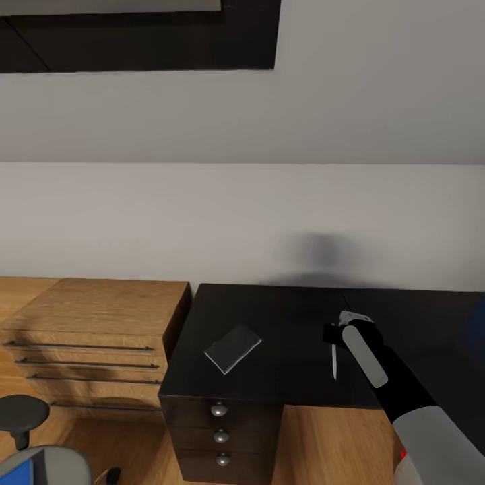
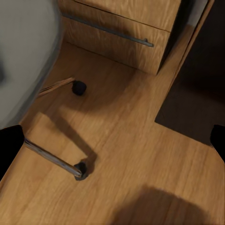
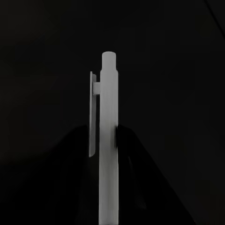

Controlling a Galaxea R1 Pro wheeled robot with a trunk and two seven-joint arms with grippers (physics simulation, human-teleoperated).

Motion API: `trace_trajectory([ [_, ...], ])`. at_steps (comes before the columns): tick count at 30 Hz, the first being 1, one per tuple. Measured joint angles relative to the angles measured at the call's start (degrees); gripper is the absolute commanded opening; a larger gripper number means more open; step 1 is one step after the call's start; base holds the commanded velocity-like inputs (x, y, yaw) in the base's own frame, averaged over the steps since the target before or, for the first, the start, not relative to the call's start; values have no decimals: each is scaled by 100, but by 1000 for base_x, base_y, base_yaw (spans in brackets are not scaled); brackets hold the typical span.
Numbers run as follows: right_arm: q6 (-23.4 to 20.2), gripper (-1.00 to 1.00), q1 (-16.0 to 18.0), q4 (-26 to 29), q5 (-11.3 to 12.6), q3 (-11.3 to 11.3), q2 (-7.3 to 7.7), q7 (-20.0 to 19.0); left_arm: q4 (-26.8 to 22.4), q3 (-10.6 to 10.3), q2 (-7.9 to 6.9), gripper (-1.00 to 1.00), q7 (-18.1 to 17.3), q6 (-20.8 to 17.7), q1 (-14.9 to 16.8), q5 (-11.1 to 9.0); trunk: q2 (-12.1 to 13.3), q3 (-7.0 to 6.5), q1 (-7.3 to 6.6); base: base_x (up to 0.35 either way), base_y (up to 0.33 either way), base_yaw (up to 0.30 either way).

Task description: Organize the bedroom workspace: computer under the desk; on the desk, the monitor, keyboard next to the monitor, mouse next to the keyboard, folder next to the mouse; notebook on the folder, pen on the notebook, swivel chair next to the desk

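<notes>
The slim white pen (image 1: pixel 334 362) lies along the black desk (image 1: pixel 283 316), with my right gripper (image 1: pixel 332 337) at its far end. In the right wrist view the pen (image 3: pixel 108 140) runs up the middle with its clip showing, and dark fingers press both sides of it, so the right gripper (image 3: pixel 108 136) is shut on it. The dark grey notebook (image 1: pixel 232 348) rests flat on the desk to the pen's left. The swivel chair (image 1: pixel 23 407) shows at the bottom left, with the bright blue folder (image 1: pixel 15 473) on its seat. My left gripper (image 2: pixel 112 140) hangs open over the floor.
A light wooden chest (image 1: pixel 101 316) with bar handles stands left of the desk. Round-knobbed drawers (image 1: pixel 219 409) face me. The chair's chrome legs and casters (image 2: pixel 80 169) spread over the wooden floor. A dark blue shape (image 1: pixel 475 330) is cut off at the right edge.
</notes>
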State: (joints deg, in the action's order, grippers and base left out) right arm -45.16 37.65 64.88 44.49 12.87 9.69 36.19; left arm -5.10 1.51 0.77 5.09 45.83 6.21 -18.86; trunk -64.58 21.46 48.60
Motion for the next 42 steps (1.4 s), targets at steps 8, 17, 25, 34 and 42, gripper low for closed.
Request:
trace_trajectory([
  [8,209,-100,1,-517,-8,259,-7,-109,0,-17,100,100,4,0,0,-2,0,0,2,31,0,0],
  [17,687,-100,13,-1003,-149,558,-10,-602,0,-43,129,100,4,0,0,0,0,0,2,1,0,0],
  [25,1028,-100,26,-1381,-642,574,-10,-1116,0,-44,132,100,4,5,0,5,0,0,2,0,0,0],
  [34,1392,-100,72,-2158,-1209,568,-11,-1840,0,-51,157,100,3,8,0,5,0,0,2,0,0,0],
  [42,1479,-100,88,-2283,-1388,566,-13,-2060,28,-88,162,100,-6,0,-1,4,0,0,2,0,0,0],
])
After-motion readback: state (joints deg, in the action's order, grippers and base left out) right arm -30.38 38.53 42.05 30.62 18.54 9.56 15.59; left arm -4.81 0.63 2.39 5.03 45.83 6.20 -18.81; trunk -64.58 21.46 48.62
